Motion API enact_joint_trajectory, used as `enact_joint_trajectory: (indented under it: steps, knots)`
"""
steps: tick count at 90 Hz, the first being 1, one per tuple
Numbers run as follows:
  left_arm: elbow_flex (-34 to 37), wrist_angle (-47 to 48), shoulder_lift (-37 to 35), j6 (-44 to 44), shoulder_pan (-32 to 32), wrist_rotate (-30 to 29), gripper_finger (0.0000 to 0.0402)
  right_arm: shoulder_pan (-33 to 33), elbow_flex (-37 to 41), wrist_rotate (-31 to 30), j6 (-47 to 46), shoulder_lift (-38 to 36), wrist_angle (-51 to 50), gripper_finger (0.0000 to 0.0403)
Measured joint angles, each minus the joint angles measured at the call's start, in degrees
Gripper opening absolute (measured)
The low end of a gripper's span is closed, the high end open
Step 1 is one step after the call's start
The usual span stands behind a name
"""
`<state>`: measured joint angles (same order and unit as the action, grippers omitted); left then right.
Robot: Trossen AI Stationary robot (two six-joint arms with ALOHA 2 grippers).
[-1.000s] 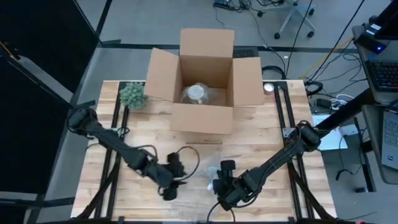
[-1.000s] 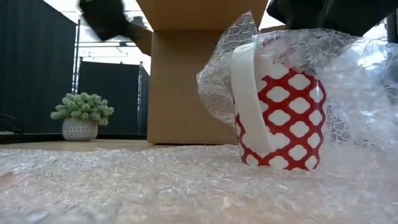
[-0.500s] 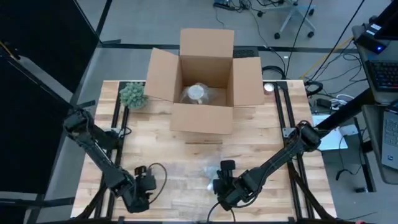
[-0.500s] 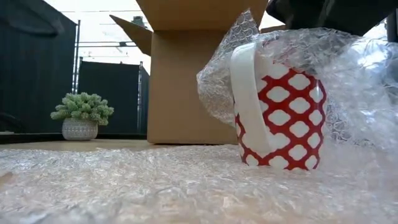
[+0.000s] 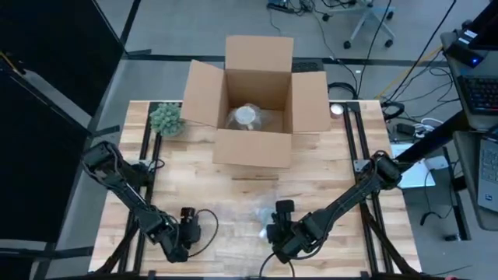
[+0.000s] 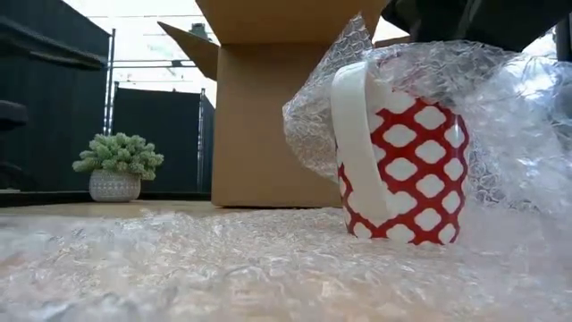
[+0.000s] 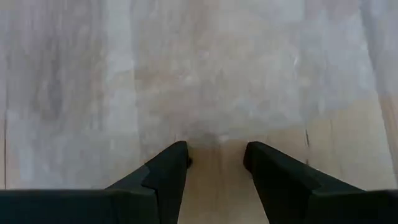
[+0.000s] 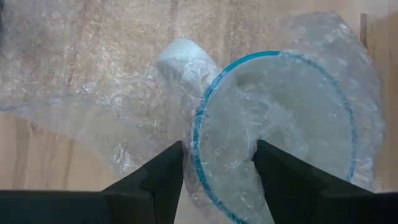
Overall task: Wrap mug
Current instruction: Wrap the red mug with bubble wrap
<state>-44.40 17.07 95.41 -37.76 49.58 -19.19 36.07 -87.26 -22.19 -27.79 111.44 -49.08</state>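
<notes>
The mug (image 6: 402,170), red with white diamonds and a white handle (image 6: 357,143), stands upright on a bubble wrap sheet (image 6: 223,268) near the table's front centre. A flap of the wrap (image 8: 292,112) is folded over its blue rim. My right gripper (image 8: 217,155) hovers open over the mug (image 5: 268,222), pointing down, one finger outside the wall by the handle, the other over the mouth. My left gripper (image 7: 216,155) is open and points down at the sheet's left edge (image 7: 205,138), left of the mug in the high view (image 5: 187,227). My right gripper straddles the mug's wrapped rim (image 8: 198,140) from above, but I cannot tell whether its fingers touch the wrap. My left gripper has its fingertips (image 7: 180,155) just short of the sheet's edge; whether they touch the table or the wrap cannot be told.
An open cardboard box (image 5: 257,101) stands at the far centre, holding a wrapped item (image 5: 247,117). A small potted plant (image 5: 166,118) sits at the far left. Bare wood lies between the box and the sheet.
My left gripper has drawn away from the mug toward the table's left edge, first down to the near left corner, then a little back toward the right. My right gripper, the mug and the folded flap have kept still.
</notes>
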Motion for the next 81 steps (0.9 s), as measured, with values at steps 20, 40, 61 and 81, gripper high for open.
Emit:
enact_joint_trajectory:
  steps: [20,40,61,81]
  knots:
    - [-0.01,-7.34,0.18,10.45,-4.36,-4.58,0.0161,0.0,0.0,0.0,0.02,0.0,0.0,0.0176]
    - [-2.48,-7.19,0.16,12.71,-6.66,-4.36,0.0144,0.0,0.0,0.0,0.17,0.0,-0.01,0.0176]
    - [-5.4,-7.2,0.14,14.58,-7.91,-3.32,0.0013,0.0,0.0,0.0,0.17,0.0,-0.02,0.0176]
    - [-9.16,-7.09,0.12,15.85,-7.87,-3.07,0.0001,0.0,0.0,0.0,0.06,0.0,-0.02,0.0176]
